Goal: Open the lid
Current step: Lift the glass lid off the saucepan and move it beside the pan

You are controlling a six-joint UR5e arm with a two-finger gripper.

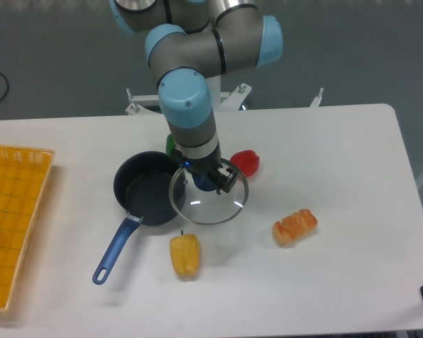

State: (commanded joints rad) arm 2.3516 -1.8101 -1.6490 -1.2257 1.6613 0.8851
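Observation:
The round clear glass lid (209,204) with its metal rim hangs just right of the dark blue saucepan (146,190), overlapping the pan's right edge. My gripper (206,179) is shut on the lid's blue knob, reaching down from above. The saucepan stands uncovered, its inside dark and bare, its blue handle (113,251) pointing to the front left.
A yellow pepper (185,254) lies just in front of the lid. A red pepper (246,163) sits behind it to the right, and a green vegetable (170,144) peeks out behind the arm. An orange bread piece (295,225) lies at right. A yellow basket (14,211) fills the left edge.

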